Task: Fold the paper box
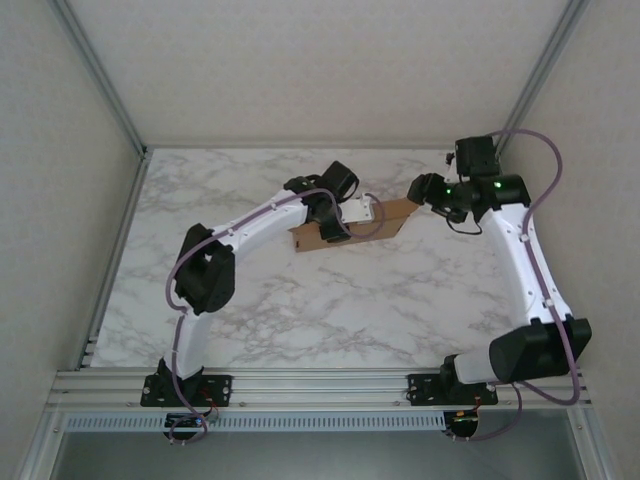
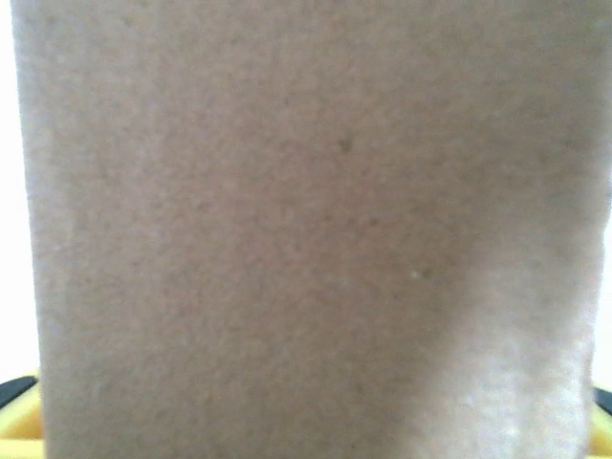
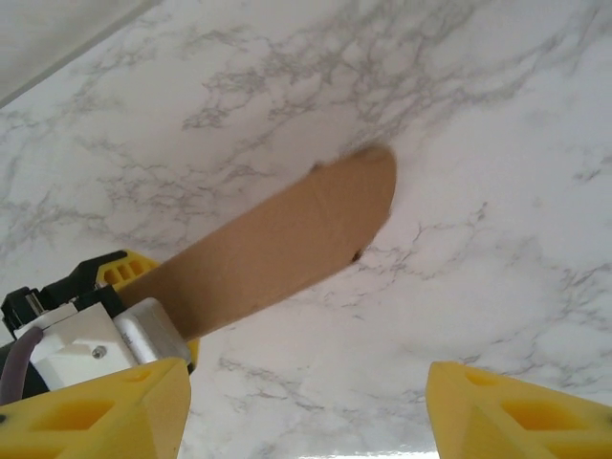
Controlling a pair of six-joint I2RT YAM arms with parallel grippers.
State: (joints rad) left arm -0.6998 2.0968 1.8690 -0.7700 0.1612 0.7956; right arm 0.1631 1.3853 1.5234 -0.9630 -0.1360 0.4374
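Note:
The paper box (image 1: 395, 216) is a brown cardboard piece lying aslant at the middle back of the marble table. My left gripper (image 1: 345, 220) sits on its middle and is opening. In the left wrist view the cardboard (image 2: 306, 229) covers nearly everything, with yellow fingertips (image 2: 21, 421) just showing at the bottom corners. My right gripper (image 1: 418, 190) hovers at the box's right end, open and holding nothing. In the right wrist view its open jaws (image 3: 306, 382) face a rounded flap of the box (image 3: 287, 239), which is raised off the table beside the left gripper's yellow finger (image 3: 124, 271).
The marble table (image 1: 330, 310) is walled in by pale panels on the left, the back and the right. An aluminium rail (image 1: 320, 385) runs along the near edge, where both arm bases are bolted. Purple cables loop along both arms.

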